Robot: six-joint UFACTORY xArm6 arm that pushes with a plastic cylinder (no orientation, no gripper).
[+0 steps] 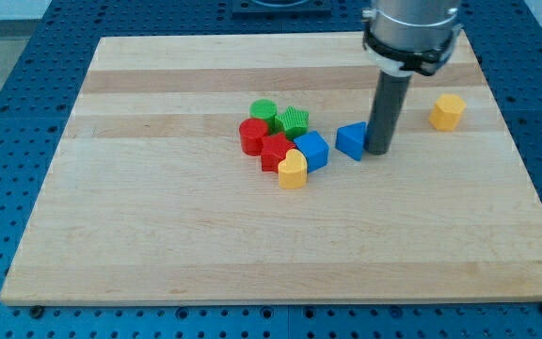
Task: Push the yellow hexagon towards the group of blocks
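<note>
Blocks counted: two yellow, two green, two red, two blue, no pincer visible, my tip touching blue triangle

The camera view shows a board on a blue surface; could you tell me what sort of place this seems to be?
Probably a robotics lab bench. A pale wooden board lies on a blue perforated table, small coloured blocks such as the yellow hexagon are on it, and my tip rests beside a blue block.

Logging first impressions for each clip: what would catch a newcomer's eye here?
The dark rod, my tip beside the blue triangular block. Left of it, a tight cluster: red, green and blue blocks plus a yellow heart. The yellow hexagon block sits alone at the view's right.
</note>
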